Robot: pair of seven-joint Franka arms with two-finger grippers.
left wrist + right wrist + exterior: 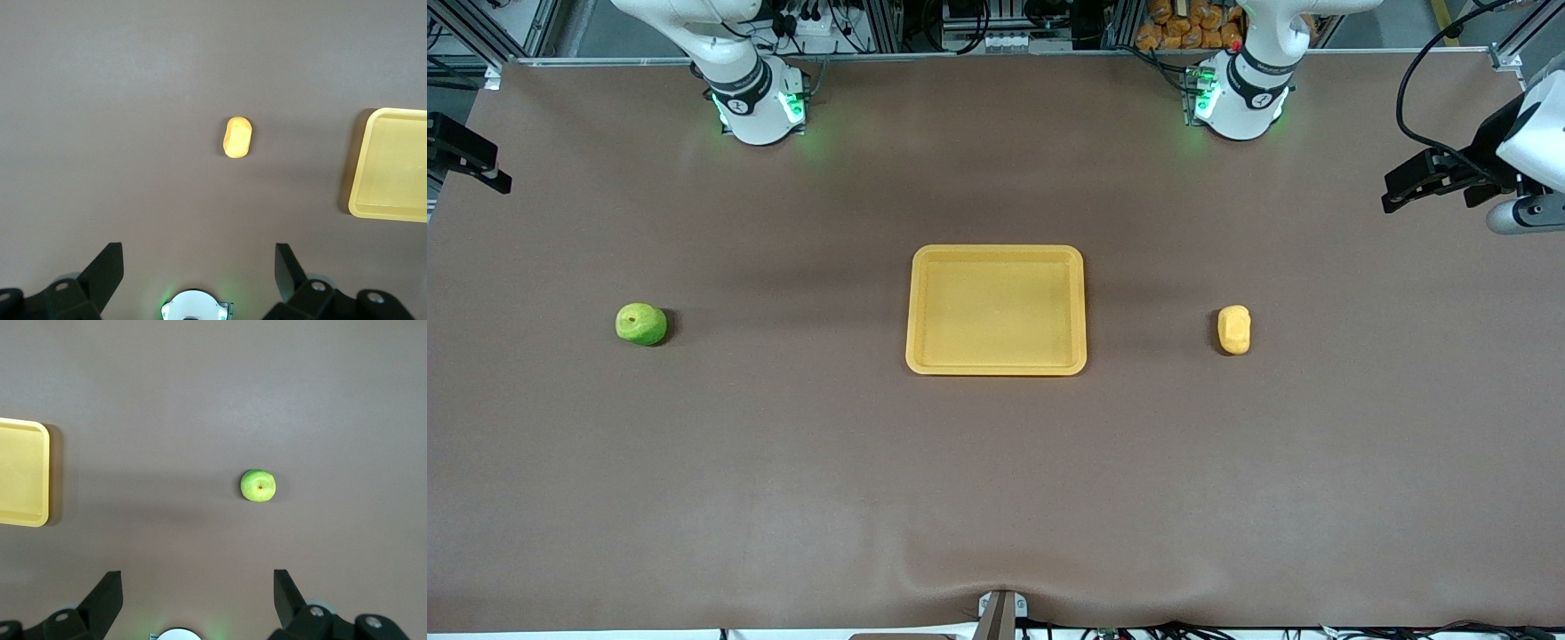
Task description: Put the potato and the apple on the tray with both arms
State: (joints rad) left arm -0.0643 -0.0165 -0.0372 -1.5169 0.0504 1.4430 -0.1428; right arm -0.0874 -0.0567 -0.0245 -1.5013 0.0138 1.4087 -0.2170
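Nothing of the task is seen to be done yet: the tray [996,309] lies in the middle of the table with nothing in it, its floor bare from rim to rim, and both items are still to be brought to it. The apple [641,324] rests on the table well apart from the tray, toward the right arm's end, about level with the tray's middle. The potato [1234,329] lies on the table well apart from the tray, toward the left arm's end, likewise about level with the tray. Neither item is touched by anything. The left gripper [200,270] is held high over the table on the potato's side of the tray, with its fingers spread wide and nothing between them; the potato is seen well clear below it in the left wrist view. The right gripper [198,590] is held high on the apple's side of the tray, its fingers also spread wide and empty, the apple well below it. Both picks, both carries and both releases are judged to remain, so the work is at its very start.
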